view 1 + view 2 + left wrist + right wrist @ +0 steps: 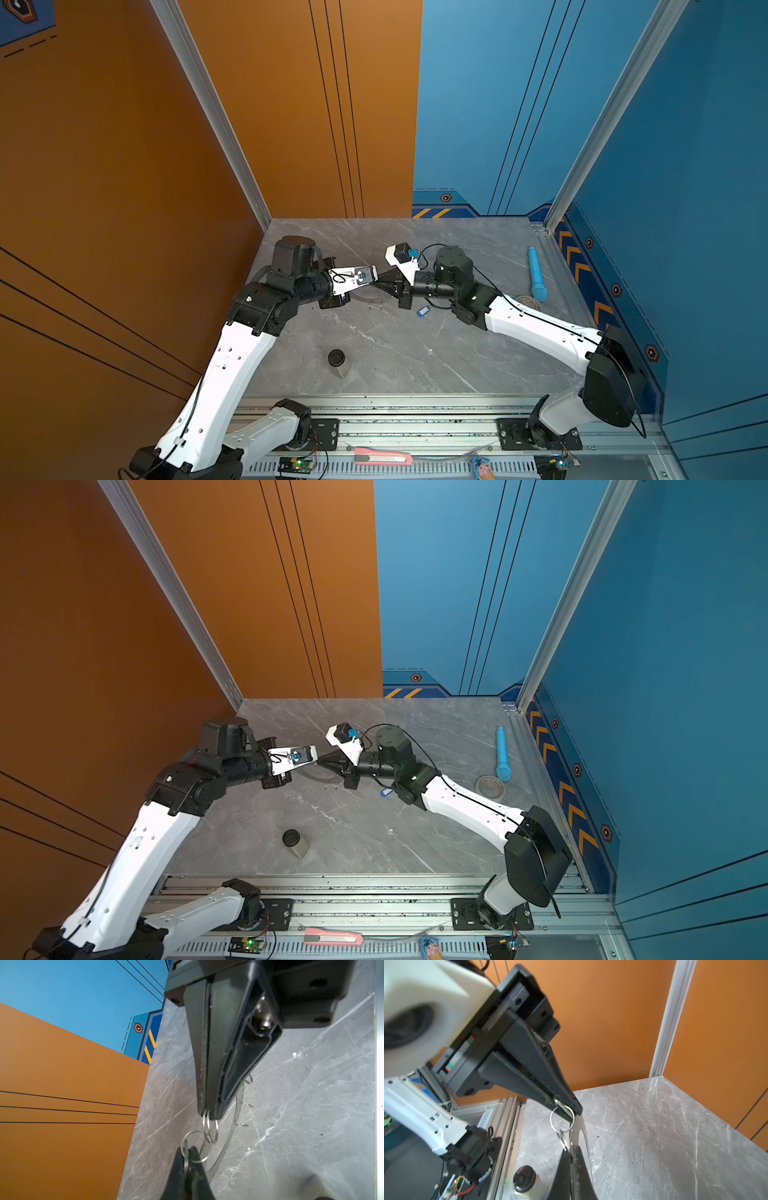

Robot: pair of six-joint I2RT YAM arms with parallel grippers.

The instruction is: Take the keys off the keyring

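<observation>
My two grippers meet tip to tip above the table's middle. In the left wrist view my left gripper (187, 1150) is shut on a thin wire ring (194, 1147). That ring links into a smaller double ring (211, 1128), pinched by my shut right gripper (208, 1114). The right wrist view shows the same: right gripper (572, 1150), left gripper (571, 1110). The flat shiny keyring (230, 1139) curves just behind the rings, with wire loops on its rim; in a top view the keyring (365, 298) shows under the fingertips. A blue key (422, 311) lies on the table under my right forearm.
A black-capped jar (337, 361) stands front left of centre. A blue cylinder (536, 274) and a tape roll (490, 786) lie near the right wall. A red cutter (382, 457) rests on the front rail. Orange and blue walls close in the table.
</observation>
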